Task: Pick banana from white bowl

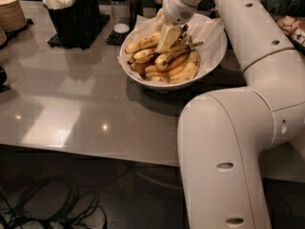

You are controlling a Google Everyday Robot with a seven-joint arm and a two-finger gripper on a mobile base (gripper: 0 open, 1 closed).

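The white bowl (209, 56), lined with white paper, stands on the counter at the back and holds several bananas. A long, thick, freckled yellow banana (142, 43) lies along the top left of the pile. My gripper (168, 38) is down inside the bowl, pointing down onto the middle of the pile, at the right end of that banana and touching the bananas. The wrist hides the bananas right behind it. My white arm rises from the lower right and arches over the bowl.
A black caddy of white utensils (71, 13) stands at the back left. Dark shakers (126, 6) stand next to the bowl's far left rim. A stack of tan plates (10, 13) is at the far left. The grey counter (71, 109) stretches in front.
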